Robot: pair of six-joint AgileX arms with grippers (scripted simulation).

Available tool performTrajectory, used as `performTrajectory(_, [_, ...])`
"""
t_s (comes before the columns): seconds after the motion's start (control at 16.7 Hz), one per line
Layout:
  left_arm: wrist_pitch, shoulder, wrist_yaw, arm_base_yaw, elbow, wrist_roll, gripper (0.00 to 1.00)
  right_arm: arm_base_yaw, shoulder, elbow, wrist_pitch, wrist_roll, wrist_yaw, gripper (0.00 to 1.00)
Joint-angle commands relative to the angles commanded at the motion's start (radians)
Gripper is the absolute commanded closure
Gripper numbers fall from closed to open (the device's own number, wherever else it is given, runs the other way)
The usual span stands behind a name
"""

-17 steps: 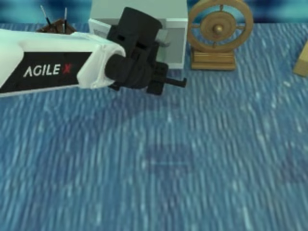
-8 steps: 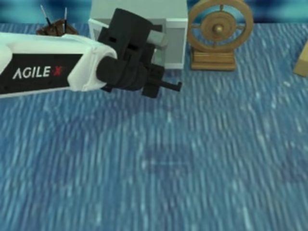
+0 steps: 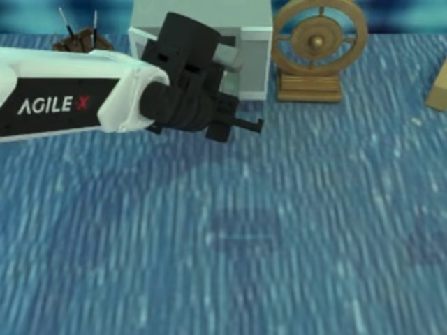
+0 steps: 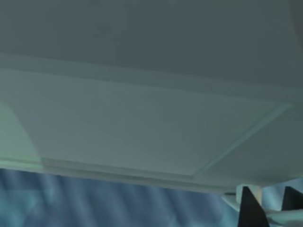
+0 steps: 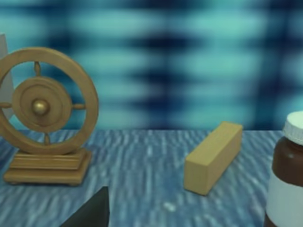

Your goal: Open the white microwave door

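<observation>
The white microwave [image 3: 255,42] stands at the back centre of the table. In the left wrist view its pale door [image 4: 142,123] with the large greyish window fills most of the picture, seen very close. My left gripper [image 3: 244,118] is pressed against the microwave's front and hides most of the door from above. Its dark fingertips [image 4: 248,210] sit at the door's edge, shut on a pale handle piece [image 4: 265,220]. A grey strip [image 3: 230,54] slants out beside the wrist. My right gripper [image 5: 94,210] is outside the top view.
A wooden ship's-wheel ornament [image 3: 319,49] stands just right of the microwave. A wooden block [image 5: 213,158] and a brown jar with a white lid [image 5: 286,175] are farther right. A dark holder with sticks [image 3: 80,35] sits at the back left.
My left arm has pulled leftward and slightly back with its gripper at the door edge, and the grey strip tilted. In the last half second nothing moved.
</observation>
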State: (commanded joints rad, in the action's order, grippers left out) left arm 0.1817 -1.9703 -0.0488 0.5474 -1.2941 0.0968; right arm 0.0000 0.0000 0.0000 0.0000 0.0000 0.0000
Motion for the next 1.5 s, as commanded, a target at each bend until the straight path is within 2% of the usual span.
performTrajectory(0.72, [0.0,0.0,0.0,0.0,0.0,0.0,1.0,0.0,0.0,0.0,0.0,0.0,0.0,0.0])
performTrajectory(1.26, [-0.017,0.038,0.064,-0.025,0.053,-0.074,1.0,0.0,0.0,0.0,0.0,0.0,0.0,0.0])
performTrajectory(1.5, [-0.018,0.04,0.069,-0.028,0.058,-0.08,1.0,0.0,0.0,0.0,0.0,0.0,0.0,0.0])
